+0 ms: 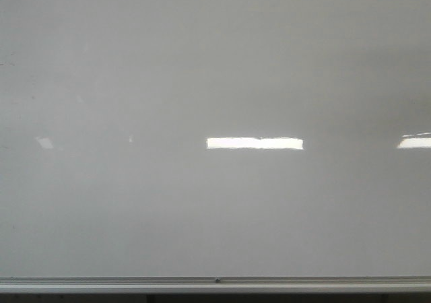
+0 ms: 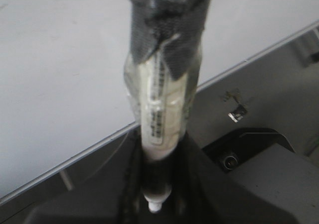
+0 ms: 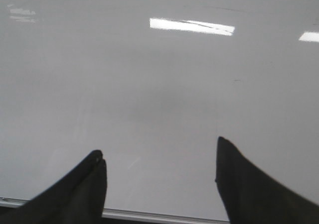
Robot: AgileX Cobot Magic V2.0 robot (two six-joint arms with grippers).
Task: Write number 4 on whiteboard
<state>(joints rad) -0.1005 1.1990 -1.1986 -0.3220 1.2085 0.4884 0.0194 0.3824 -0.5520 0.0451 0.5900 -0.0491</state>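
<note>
Left gripper [image 2: 157, 184] clamped on a taped white-barrelled marker [image 2: 162, 109] near the rail of the whiteboard [image 1: 215, 67], whose glossy face bears only light reflections; right gripper [image 3: 159, 157] jaws spread wide before the board.

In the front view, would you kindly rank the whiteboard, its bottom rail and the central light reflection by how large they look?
1. The whiteboard fills nearly the whole frame.
2. The silver bottom rail is a thin strip across the full width.
3. The central light reflection is a short bright bar.
</note>
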